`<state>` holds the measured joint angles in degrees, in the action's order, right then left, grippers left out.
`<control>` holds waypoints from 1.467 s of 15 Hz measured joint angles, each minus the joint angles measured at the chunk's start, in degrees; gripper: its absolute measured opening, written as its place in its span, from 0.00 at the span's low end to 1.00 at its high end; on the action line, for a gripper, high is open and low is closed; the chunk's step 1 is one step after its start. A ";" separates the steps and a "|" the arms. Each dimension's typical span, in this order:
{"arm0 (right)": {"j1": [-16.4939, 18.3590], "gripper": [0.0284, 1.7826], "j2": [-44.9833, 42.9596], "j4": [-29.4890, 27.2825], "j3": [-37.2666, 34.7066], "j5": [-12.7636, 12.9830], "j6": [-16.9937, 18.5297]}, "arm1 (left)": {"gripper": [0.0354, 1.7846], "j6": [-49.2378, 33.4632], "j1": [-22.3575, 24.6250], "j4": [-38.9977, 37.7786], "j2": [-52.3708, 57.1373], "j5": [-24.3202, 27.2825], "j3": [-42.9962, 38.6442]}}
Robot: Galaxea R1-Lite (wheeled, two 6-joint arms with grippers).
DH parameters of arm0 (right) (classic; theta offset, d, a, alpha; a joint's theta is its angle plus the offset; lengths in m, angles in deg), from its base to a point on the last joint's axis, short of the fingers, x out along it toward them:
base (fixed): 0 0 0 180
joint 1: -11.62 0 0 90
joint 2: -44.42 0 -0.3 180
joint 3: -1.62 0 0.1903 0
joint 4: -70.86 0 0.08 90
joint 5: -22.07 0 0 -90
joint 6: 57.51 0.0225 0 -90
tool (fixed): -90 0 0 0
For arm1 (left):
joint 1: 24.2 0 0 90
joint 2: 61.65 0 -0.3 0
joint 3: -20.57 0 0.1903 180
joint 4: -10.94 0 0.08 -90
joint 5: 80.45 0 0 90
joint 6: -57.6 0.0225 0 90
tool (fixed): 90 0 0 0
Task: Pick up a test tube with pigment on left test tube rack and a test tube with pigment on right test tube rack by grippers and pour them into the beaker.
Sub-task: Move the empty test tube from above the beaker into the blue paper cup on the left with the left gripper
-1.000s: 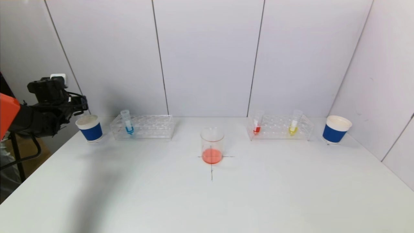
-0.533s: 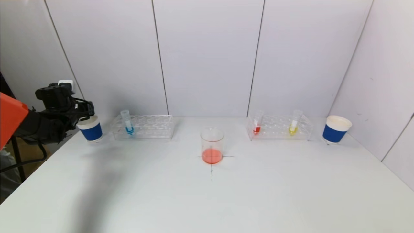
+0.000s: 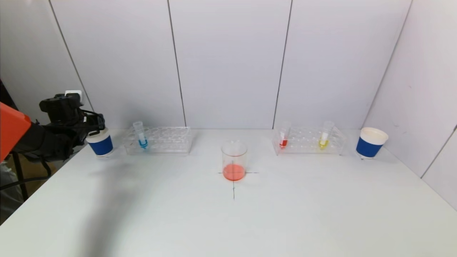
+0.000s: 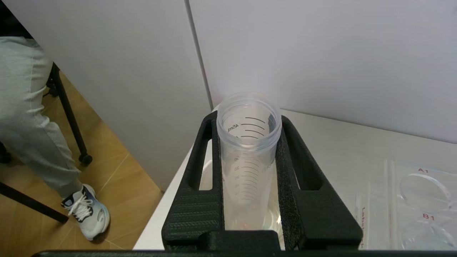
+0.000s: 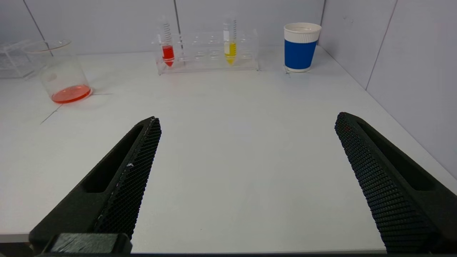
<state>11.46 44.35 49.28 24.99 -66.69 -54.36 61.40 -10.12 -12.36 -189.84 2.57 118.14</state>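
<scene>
- Left gripper [image 4: 249, 178] at the tabletop's [image 3: 250, 221] far-left corner, about 10 o'clock from the beaker [image 3: 234, 160], directly over the left cup [image 3: 100, 142].
- Fingers [image 4: 201, 171] clenched on an empty tube [image 4: 248, 157], a clear graduated one with no cap.
- Tube's long axis roughly upright between the fingers, open mouth up toward the wrist camera, lower end pointing down into the cup.
- Right gripper [image 5: 246, 150] high over the near tabletop, at about 5 o'clock from the beaker, fingers spread wide, grasping nothing; not seen in the head view.
- Beaker upright on a drawn cross at the tabletop's middle, with a shallow red layer at its bottom.
- Left rack [image 3: 159, 140] at about 10 o'clock from the beaker, holding one blue tube [image 3: 140, 135] at its left end, upright, mouth up, tip down.
- Right rack [image 3: 309, 141] at about 2 o'clock, holding a red tube [image 3: 284, 135] at its left end and a yellow tube [image 3: 325, 135] toward its right; both stand near upright, mouths up.
- Right cup [image 3: 370, 142] just beyond the right rack, at about 3 o'clock from it, upright.
</scene>
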 joint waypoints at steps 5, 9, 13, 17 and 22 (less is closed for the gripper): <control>0.00 0.99 0.00 0.02 0.00 0.00 0.00 | 0.23 -0.04 0.05 -0.05 0.46 0.00 -0.76; 0.00 0.99 0.02 0.02 0.00 0.00 0.00 | 0.23 -0.28 0.05 -0.07 0.66 0.00 -0.83; 0.00 0.99 0.00 0.00 0.00 0.00 0.00 | 0.23 -0.45 0.05 -0.05 0.77 -0.05 -0.83; 0.00 0.99 0.00 0.02 0.00 0.02 0.00 | 0.37 -0.33 0.05 -0.49 0.88 -0.10 -0.83; 0.00 0.99 0.00 0.02 0.00 0.02 0.00 | 0.81 -0.17 0.05 -1.32 0.99 -0.02 -1.55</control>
<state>11.46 44.35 49.30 24.99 -66.67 -54.36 61.23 -10.07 -13.67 -188.86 2.55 116.60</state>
